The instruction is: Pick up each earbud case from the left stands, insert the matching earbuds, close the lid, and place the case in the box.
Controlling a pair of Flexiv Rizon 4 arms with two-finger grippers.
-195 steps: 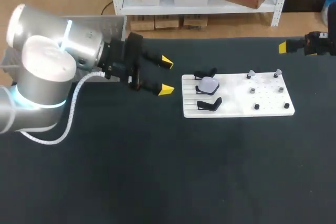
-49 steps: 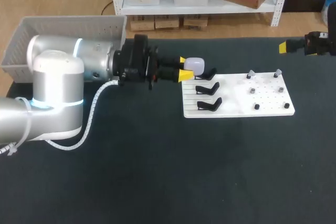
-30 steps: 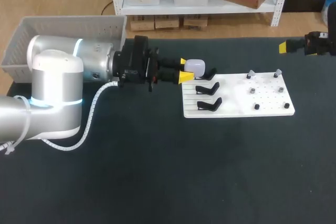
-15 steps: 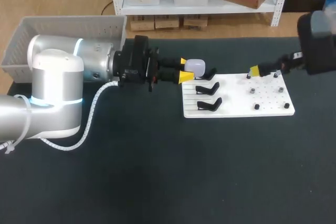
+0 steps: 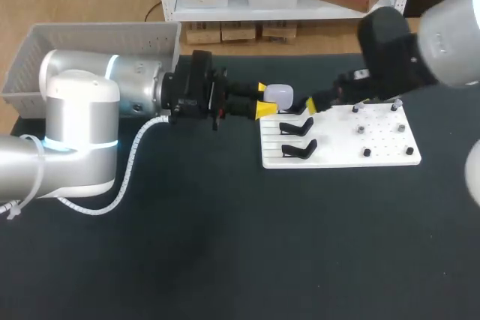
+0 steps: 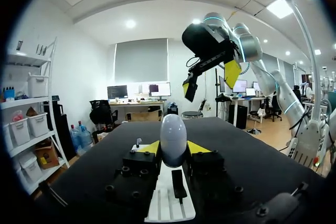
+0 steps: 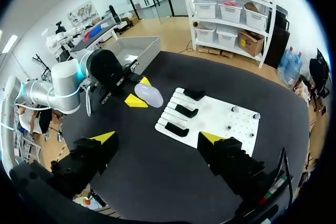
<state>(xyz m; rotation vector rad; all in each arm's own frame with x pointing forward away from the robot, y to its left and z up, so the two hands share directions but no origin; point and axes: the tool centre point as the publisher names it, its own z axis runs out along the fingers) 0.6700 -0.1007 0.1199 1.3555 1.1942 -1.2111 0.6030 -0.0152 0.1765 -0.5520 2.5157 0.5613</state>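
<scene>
A grey box (image 5: pixel 97 35) sits at the far left corner of the black desk (image 5: pixel 225 245). Just in front of the box, my left arm (image 5: pixel 82 110) comes in from the left and lies low over the desk. Its left pincer (image 5: pixel 264 100) points toward the middle. The two yellow tips are clamped on the earbud case (image 5: pixel 279 95), one on each side. The case is pale and round like an egg. In the left wrist view it stands upright between the fingers. It is up in the air, at the far left corner of the white board (image 5: pixel 382 151).

The board lies flat on the desk. On its left part are three black stands (image 5: pixel 298 148), in a row from far to near. The case hangs beside the far one. On the right part of the board are six little knobs (image 5: pixel 367 152). The two far knobs have grey tops.

My right arm (image 5: pixel 397 50) comes in from the right and reaches over the board. Its right pincer (image 7: pixel 157 138) is up in the air, near the case but not touching it. Its two yellow tips are wide apart, and they hold nothing.
</scene>
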